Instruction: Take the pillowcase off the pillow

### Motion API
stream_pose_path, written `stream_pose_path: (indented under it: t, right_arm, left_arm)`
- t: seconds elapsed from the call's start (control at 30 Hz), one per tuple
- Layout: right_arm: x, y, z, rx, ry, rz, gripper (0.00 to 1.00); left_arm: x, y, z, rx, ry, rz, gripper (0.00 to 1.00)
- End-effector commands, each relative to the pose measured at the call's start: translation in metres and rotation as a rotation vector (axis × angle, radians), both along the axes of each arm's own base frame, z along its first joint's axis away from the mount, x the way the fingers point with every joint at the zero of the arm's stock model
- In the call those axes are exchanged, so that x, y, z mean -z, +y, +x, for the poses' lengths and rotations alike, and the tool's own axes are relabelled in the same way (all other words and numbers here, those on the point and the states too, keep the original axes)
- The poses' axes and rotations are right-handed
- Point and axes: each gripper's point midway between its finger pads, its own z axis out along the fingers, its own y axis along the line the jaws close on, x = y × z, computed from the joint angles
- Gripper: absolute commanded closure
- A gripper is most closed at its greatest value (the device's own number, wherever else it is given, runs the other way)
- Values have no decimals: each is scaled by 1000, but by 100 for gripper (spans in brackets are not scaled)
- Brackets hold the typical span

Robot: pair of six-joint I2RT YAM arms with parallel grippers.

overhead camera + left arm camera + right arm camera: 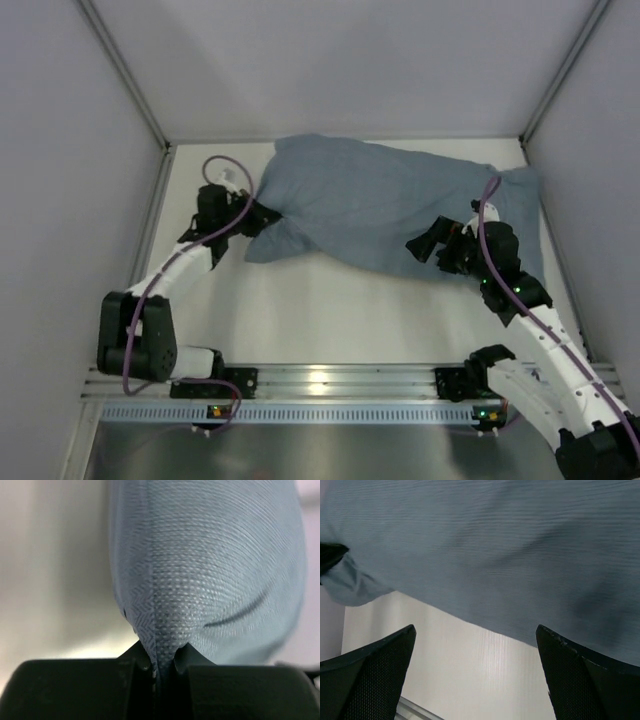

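Note:
The grey-blue pillowcase [380, 205] lies stuffed and wrinkled across the back of the white table, from the left middle to the right wall. The white pillow is hidden inside it. My left gripper [262, 215] is shut on the pillowcase's left corner; in the left wrist view the cloth [210, 570] bunches into the closed jaws of that gripper [162, 662]. My right gripper [432, 243] is open at the near edge of the pillowcase on the right. In the right wrist view its fingers [370, 675] stand wide apart below the cloth [495, 555], with nothing between them.
The white table [320, 310] has grey walls on the left, back and right. A metal rail [330, 380] with the arm bases runs along the near edge. Purple cables loop over both arms.

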Motion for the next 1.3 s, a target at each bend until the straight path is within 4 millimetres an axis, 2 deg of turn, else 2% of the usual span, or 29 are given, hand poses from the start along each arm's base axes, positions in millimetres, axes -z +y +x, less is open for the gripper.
stream_pose_path:
  t: [0.0, 0.03, 0.1, 0.13, 0.23, 0.43, 0.5, 0.6, 0.7, 0.77, 0.8, 0.83, 0.87, 0.9, 0.93, 0.97, 1.03, 1.07, 1.13, 1.2, 1.23, 1.27]
  right_arm:
    - [12, 1, -7, -11, 38, -12, 1]
    - [14, -1, -7, -6, 44, -17, 1]
    - [20, -1, -8, -5, 65, -26, 1]
    - [20, -1, -8, -4, 68, -28, 1]
    - [28, -5, -12, 2, 93, -50, 0]
    - [50, -40, -19, 120, 162, -205, 0]
    - [56, -43, -21, 121, 167, -228, 1]
    - [58, -47, -14, 144, 153, -247, 1]
    - [46, -38, 5, 118, 112, -245, 1]
    - [37, -24, 23, 76, 100, -222, 1]
    - [36, -20, 29, 60, 105, -218, 1]
    - [31, -9, 35, 16, 101, -187, 0]
    - [31, -1, 45, -6, 115, -178, 1]
    - [28, 5, 49, -25, 111, -165, 1]
    - [25, 12, 52, -49, 108, -141, 0]
    - [20, 17, 62, -57, 83, -122, 1]
    - [14, 25, 69, -82, 60, -102, 1]
    - [12, 28, 76, -88, 52, -99, 0]
    - [13, 29, 84, -93, 54, -113, 1]
    - [15, 37, 94, -115, 65, -103, 1]
    - [15, 41, 97, -127, 62, -91, 1]
    - [19, 48, 101, -147, 75, -74, 1]
  left_arm:
    - [34, 123, -33, -333, 159, 180, 100]
    - [21, 150, -39, -389, 117, 205, 100]
    - [19, 165, -55, -413, 146, 221, 100]
    - [11, 176, -60, -429, 129, 231, 100]
    - [5, 182, -71, -432, 144, 243, 100]
    - [11, 186, -80, -463, 169, 237, 100]
    - [12, 185, -80, -475, 184, 214, 100]
    - [12, 189, -79, -495, 189, 209, 100]
    - [7, 192, -81, -510, 192, 220, 100]
    - [4, 197, -84, -531, 209, 235, 100]
    - [0, 198, -85, -532, 204, 247, 94]
    - [-7, 202, -85, -546, 192, 264, 76]
    - [-12, 205, -87, -557, 189, 280, 30]
    - [-17, 207, -94, -568, 195, 305, 4]
    - [-25, 213, -98, -594, 186, 330, 1]
    - [-44, 225, -99, -656, 152, 377, 1]
    - [-73, 232, -113, -698, 93, 426, 1]
    - [-105, 237, -118, -740, 14, 441, 1]
    - [-130, 231, -122, -725, -47, 430, 1]
    - [-154, 216, -121, -666, -111, 380, 1]
    - [-158, 208, -120, -634, -119, 353, 1]
    - [-157, 192, -114, -560, -109, 284, 1]
